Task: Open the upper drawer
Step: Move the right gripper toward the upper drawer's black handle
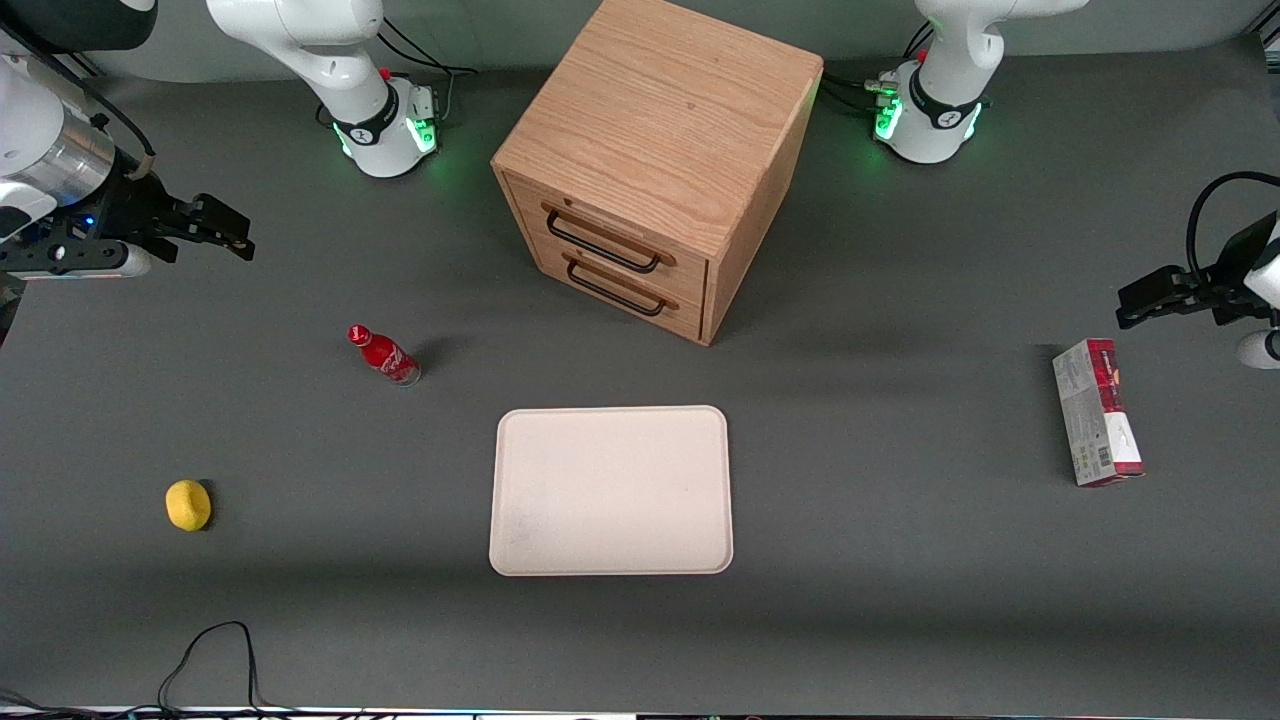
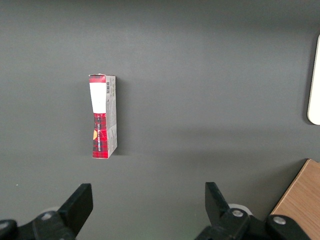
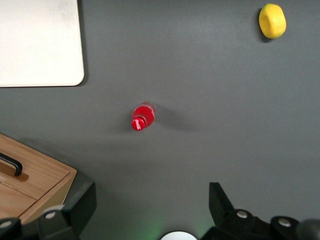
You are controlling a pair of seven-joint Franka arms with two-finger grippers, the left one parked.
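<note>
The oak cabinet [image 1: 660, 110] stands at the table's middle, farther from the front camera than the tray. Its upper drawer [image 1: 590, 215] is shut, with its black bar handle [image 1: 600, 245] across the front. The lower drawer [image 1: 625, 300] below it is shut too. My right gripper [image 1: 235, 232] hovers high above the table toward the working arm's end, well away from the cabinet, open and empty. In the right wrist view the gripper [image 3: 150, 197] is open over bare table, with a cabinet corner [image 3: 35, 177] and one handle end [image 3: 14, 165] showing.
A red bottle [image 1: 385, 355] [image 3: 143, 116] stands between my gripper and the cabinet. A yellow lemon [image 1: 188, 504] [image 3: 272, 21] lies nearer the front camera. A white tray [image 1: 610, 490] [image 3: 40, 45] lies in front of the drawers. A red-and-white box [image 1: 1095, 410] [image 2: 102, 115] lies toward the parked arm's end.
</note>
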